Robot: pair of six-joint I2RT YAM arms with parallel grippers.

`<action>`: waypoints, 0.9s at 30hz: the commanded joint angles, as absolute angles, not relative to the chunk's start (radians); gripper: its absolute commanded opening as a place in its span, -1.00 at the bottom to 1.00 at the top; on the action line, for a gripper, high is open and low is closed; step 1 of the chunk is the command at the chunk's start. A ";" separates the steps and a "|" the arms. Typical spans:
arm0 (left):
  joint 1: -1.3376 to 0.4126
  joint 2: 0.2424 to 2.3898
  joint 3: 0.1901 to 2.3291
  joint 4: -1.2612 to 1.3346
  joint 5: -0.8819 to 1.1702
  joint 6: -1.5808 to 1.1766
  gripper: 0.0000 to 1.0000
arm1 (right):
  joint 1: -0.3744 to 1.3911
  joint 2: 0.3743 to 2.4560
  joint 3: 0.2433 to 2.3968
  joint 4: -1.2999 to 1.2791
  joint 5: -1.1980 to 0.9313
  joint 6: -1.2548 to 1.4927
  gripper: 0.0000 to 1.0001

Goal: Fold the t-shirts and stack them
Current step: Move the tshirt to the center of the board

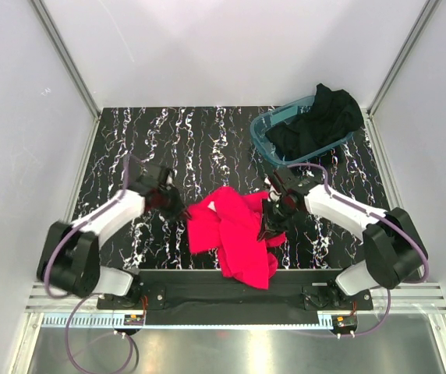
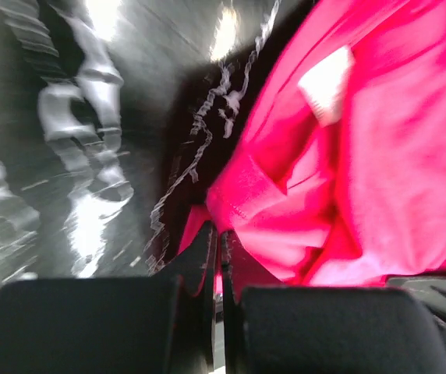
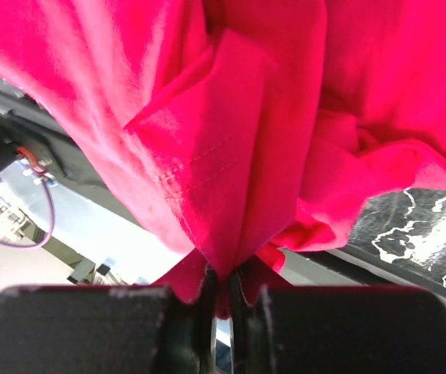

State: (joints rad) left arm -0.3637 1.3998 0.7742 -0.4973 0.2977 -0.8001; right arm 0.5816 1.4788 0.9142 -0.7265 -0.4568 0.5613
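Note:
The pinkish-red t-shirt (image 1: 237, 234) lies crumpled on the black marbled table, near the front edge between both arms, its white neck label (image 1: 210, 205) facing up. My left gripper (image 1: 176, 209) sits at the shirt's left edge. In the left wrist view it (image 2: 219, 238) is shut, with a sliver of the red cloth (image 2: 379, 156) pinched between its fingers. My right gripper (image 1: 270, 226) is at the shirt's right side. Its wrist view shows it (image 3: 221, 280) shut on a bunched fold of the red cloth (image 3: 231, 117). The black t-shirt (image 1: 323, 118) is heaped in the teal tub.
The clear teal tub (image 1: 263, 139) stands at the back right corner. White walls with metal rails close in the table on the left, right and back. The black mounting bar (image 1: 207, 287) for the arm bases runs along the front edge, under the shirt's lower hem.

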 commanded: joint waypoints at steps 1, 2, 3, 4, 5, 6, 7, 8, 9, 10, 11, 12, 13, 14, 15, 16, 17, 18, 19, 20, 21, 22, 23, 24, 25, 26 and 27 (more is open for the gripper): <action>-0.289 1.238 0.961 -0.673 0.139 -0.687 -1.00 | 0.590 1.453 1.014 -0.793 -0.515 0.511 -0.87; -0.282 1.188 1.018 -0.717 0.032 -0.667 -1.00 | 0.600 1.453 1.035 -0.799 -0.532 0.503 -0.87; -0.278 1.166 1.067 -0.794 -0.030 -0.634 -1.00 | 0.612 1.453 1.081 -0.807 -0.543 0.502 -0.87; -0.270 1.145 1.169 -0.826 -0.088 -0.621 -1.00 | 0.641 1.457 1.109 -0.824 -0.566 0.497 -0.87; -0.262 1.111 1.216 -0.851 -0.189 -0.611 -1.00 | 0.664 1.466 1.141 -0.834 -0.581 0.495 -0.86; -0.253 1.097 1.262 -0.897 -0.234 -0.592 -1.00 | 0.684 1.491 1.213 -0.854 -0.600 0.483 -0.86; -0.235 1.086 1.367 -0.916 -0.318 -0.585 -1.00 | 0.736 1.506 1.254 -0.867 -0.636 0.479 -0.85; -0.226 1.068 1.414 -0.939 -0.359 -0.566 -1.00 | 0.764 1.523 1.347 -0.879 -0.653 0.457 -0.85; -0.219 1.060 1.463 -0.939 -0.397 -0.554 -1.00 | 0.793 1.558 1.398 -0.909 -0.681 0.445 -0.85; -0.209 1.052 1.507 -0.940 -0.479 -0.546 -1.00 | 0.823 1.577 1.454 -0.926 -0.692 0.430 -0.87; -0.207 1.040 1.590 -0.924 -0.520 -0.539 -1.00 | 0.871 1.594 1.510 -0.937 -0.709 0.414 -0.87; -0.206 1.032 1.623 -0.904 -0.555 -0.519 -1.00 | 0.897 1.624 1.614 -0.943 -0.765 0.411 -0.87; -0.204 1.022 1.649 -0.878 -0.598 -0.505 -1.00 | 0.916 1.640 1.665 -0.940 -0.796 0.410 -0.88; -0.203 1.020 1.698 -0.808 -0.609 -0.473 -1.00 | 0.945 1.650 1.749 -0.930 -0.822 0.417 -0.88; -0.202 1.017 1.713 -0.769 -0.618 -0.456 -1.00 | 0.951 1.666 1.784 -0.908 -0.862 0.425 -0.88; -0.202 1.014 1.724 -0.723 -0.626 -0.442 -1.00 | 0.954 1.669 1.811 -0.894 -0.880 0.429 -0.88; -0.201 1.017 1.738 -0.634 -0.623 -0.416 -1.00 | 0.951 1.664 1.839 -0.876 -0.894 0.451 -0.88; -0.201 1.025 1.749 -0.597 -0.618 -0.405 -1.00 | 0.951 1.658 1.844 -0.832 -0.906 0.466 -0.88; -0.201 1.046 1.755 -0.560 -0.595 -0.390 -1.00 | 0.951 1.654 1.845 -0.807 -0.923 0.472 -0.88; -0.201 1.061 1.761 -0.496 -0.585 -0.371 -1.00 | 0.951 1.641 1.836 -0.786 -0.940 0.489 -0.88; -0.202 1.081 1.776 -0.470 -0.577 -0.368 -1.00 | 0.950 1.637 1.830 -0.764 -0.951 0.492 -0.88; -0.199 1.132 1.787 -0.450 -0.545 -0.368 -1.00 | 0.942 1.632 1.824 -0.773 -0.942 0.491 -0.87; -0.199 1.164 1.810 -0.431 -0.513 -0.368 -1.00 | 0.928 1.628 1.786 -0.779 -0.936 0.494 -0.88; -0.198 1.199 1.850 -0.428 -0.476 -0.368 -1.00 | 0.883 1.605 1.748 -0.760 -0.934 0.509 -0.88; -0.198 1.274 1.867 -0.423 -0.400 -0.370 -1.00 | 0.855 1.591 1.705 -0.744 -0.934 0.528 -0.88; -0.198 1.314 1.873 -0.401 -0.346 -0.377 -1.00 | 0.818 1.557 1.610 -0.723 -0.939 0.566 -0.88; -0.199 1.356 1.885 -0.397 -0.303 -0.380 -1.00 | 0.790 1.536 1.559 -0.671 -0.936 0.586 -0.88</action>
